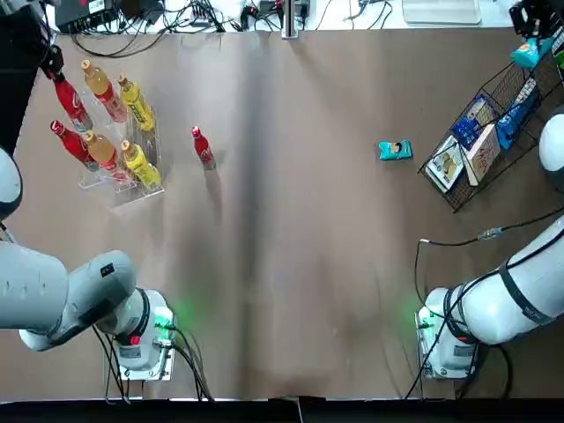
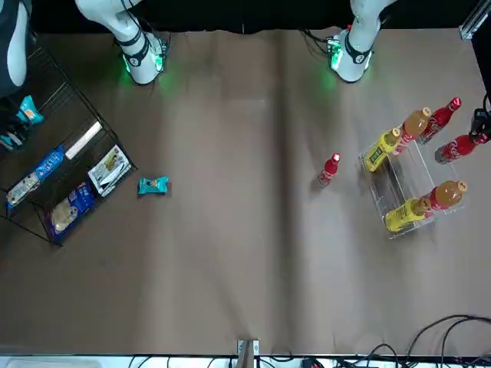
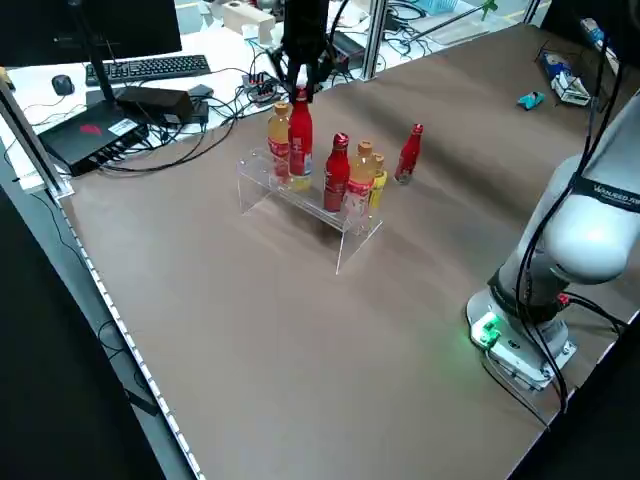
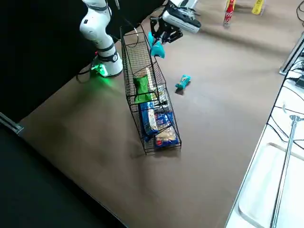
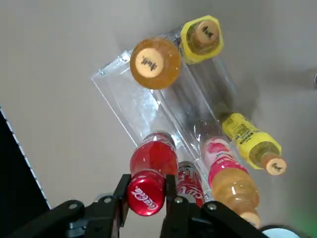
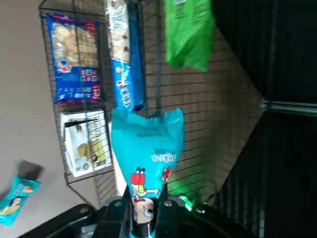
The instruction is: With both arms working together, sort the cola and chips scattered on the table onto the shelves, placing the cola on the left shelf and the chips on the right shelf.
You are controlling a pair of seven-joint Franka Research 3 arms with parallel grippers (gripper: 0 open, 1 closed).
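the sort was a little past halfway, judging from how things lay. the left gripper (image 5: 146,208) had its fingers clamped round the cap of a cola bottle (image 5: 150,178) and held it upright at the far left corner of the clear acrylic shelf (image 1: 119,189). whether its base touched the rack could not be told. a second cola bottle (image 1: 72,144) already leaned on the shelf's near left end, among orange and yellow drink bottles (image 1: 132,101). the third cola bottle (image 1: 203,146) stood alone on the brown table (image 1: 282,264), just right of the shelf, not yet collected.

at the far right, the right gripper (image 6: 144,206) pinched the lower end of a teal chips packet (image 6: 147,151) and hung it above the upper part of the black wire basket rack (image 4: 135,61). it was not yet let go. the green chips packet (image 4: 141,89) lay inside the rack, beside the larger blue and white packs (image 4: 159,126). the other teal chips packet (image 1: 395,150) lay flat on the table, left of the rack and apart from it.

so one bottle and one packet seemed placed, one of each was in hand, and one of each was left on the table.
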